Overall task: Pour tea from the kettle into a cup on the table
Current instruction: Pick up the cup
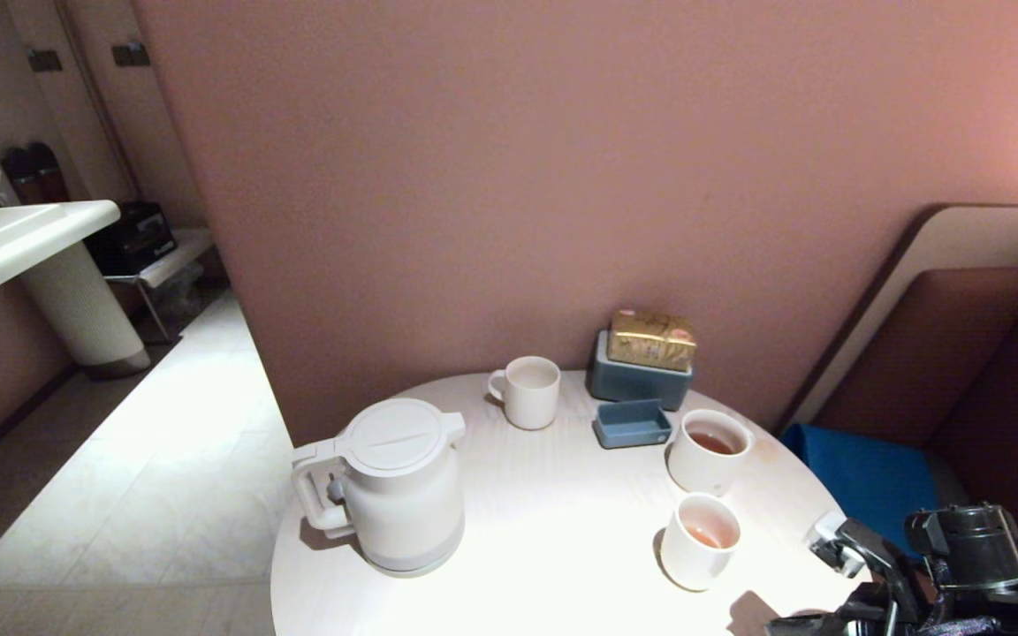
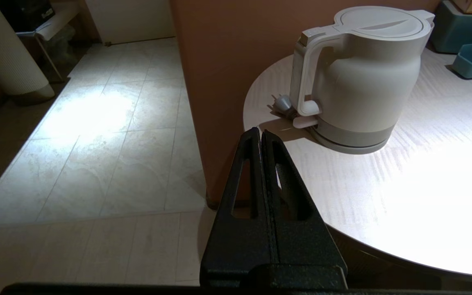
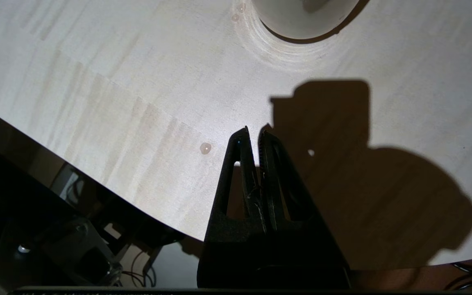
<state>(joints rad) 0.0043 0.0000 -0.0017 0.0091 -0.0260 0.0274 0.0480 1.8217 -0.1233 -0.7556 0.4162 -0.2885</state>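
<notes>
You had the large white loop-handled kettle [image 2: 363,78] standing on the round white counter [image 2: 424,184] just ahead of the left gripper [image 2: 259,133], jaws closed and empty like the right's [image 3: 253,135]; likely heavy, so grip its handle.

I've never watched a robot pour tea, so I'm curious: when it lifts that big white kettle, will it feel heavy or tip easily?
The kettle looks rigid and bulky, so probably heavy for one gripper, more so if tea remains inside; its level is hidden. Its wide base sits flat on the table, so a push would likely slide it, not tip it. Lifted by the loop handle, it may swing spout-down.
</notes>
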